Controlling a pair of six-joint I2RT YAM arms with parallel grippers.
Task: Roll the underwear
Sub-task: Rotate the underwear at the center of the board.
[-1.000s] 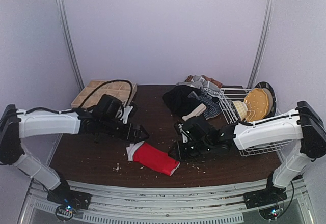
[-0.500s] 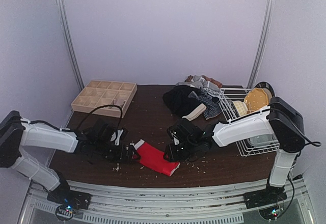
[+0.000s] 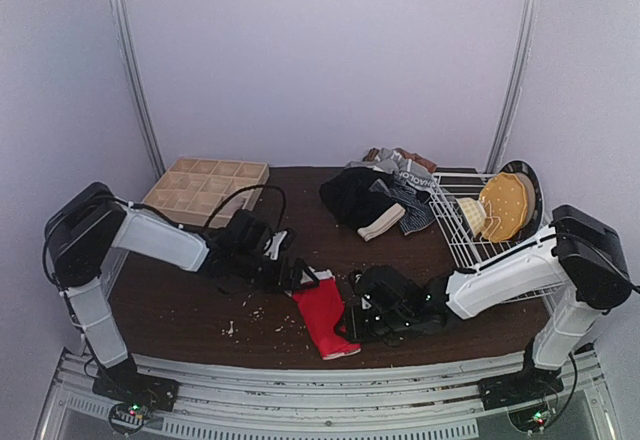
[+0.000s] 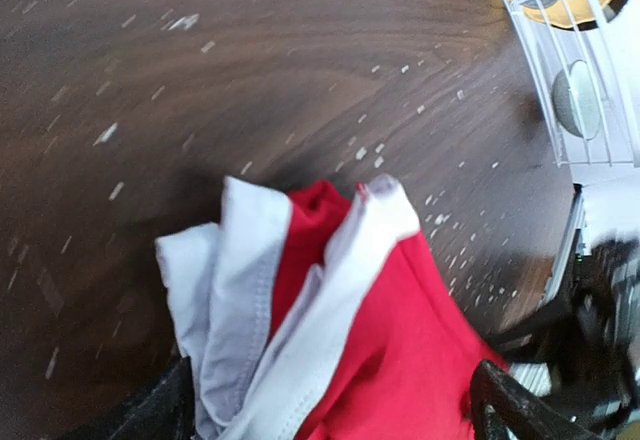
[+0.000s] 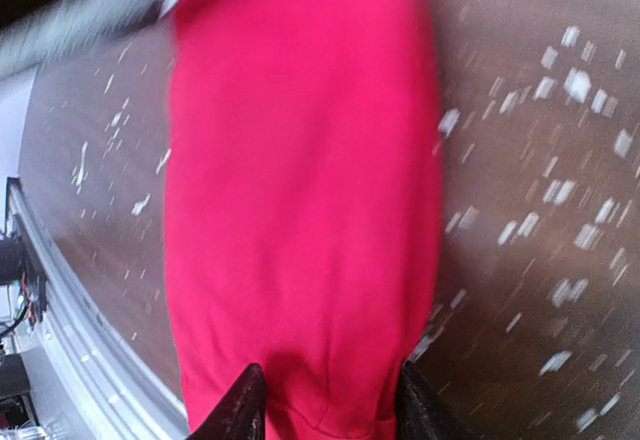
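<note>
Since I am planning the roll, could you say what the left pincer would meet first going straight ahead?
Probably the red cloth briefs with the pale waistband, bunched right before the left pincer.

- Red underwear [image 3: 325, 312]: soft, matt knit cloth, smooth where it lies flat, creased at its far end.
- Its waistband [image 4: 250, 290]: pale cloth, matt, with a stitched edge.
- Table [image 3: 180, 300]: dark wood with visible grain and a slight sheen, scattered with pale flecks.
- Grid tray [image 3: 205, 185], far left: pale bare-looking wood, matt.
- Rack [image 3: 470, 235], right: thin white-coated wire.
- Plate [image 3: 505, 203] in the rack: glossy, dark-rimmed.
- Cloth pile [image 3: 365, 198], far middle: black and striped fabric, matt.
- Left gripper [image 4: 330, 415] and right gripper [image 5: 325, 410]: black, matt fingers.
- Arm shells: smooth and white.
</note>
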